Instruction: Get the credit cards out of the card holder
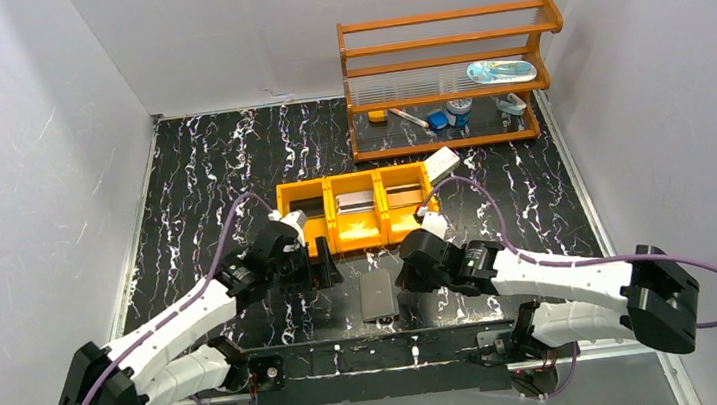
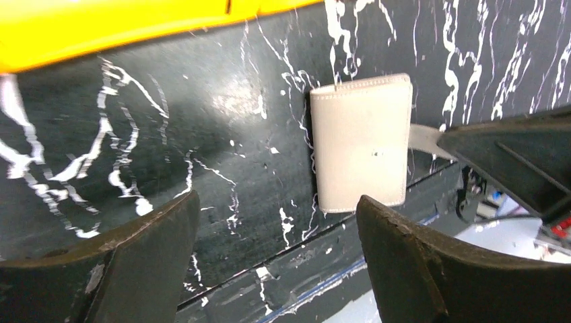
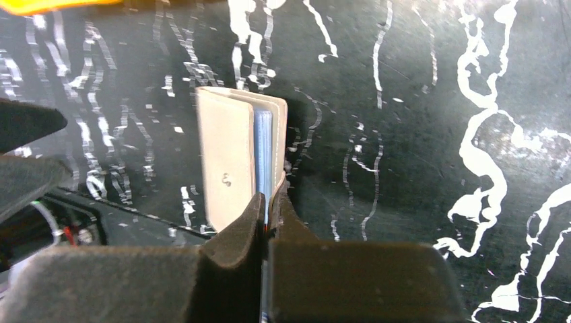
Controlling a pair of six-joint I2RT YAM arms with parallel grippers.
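Matt card holder (image 2: pixel 361 141), glossy table (image 2: pixel 202 134)

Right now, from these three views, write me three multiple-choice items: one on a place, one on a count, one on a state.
1. The card holder lies: A in the far left corner; B near the table's front edge, centre; C against the right wall.
2. The orange tray has: A two compartments; B three; C five.
3. The left gripper is: A open; B shut on a card; C shut on the tray.
Key: B, the top view shows it low and central; B, two dividers split it; A, its jaws stand wide apart.
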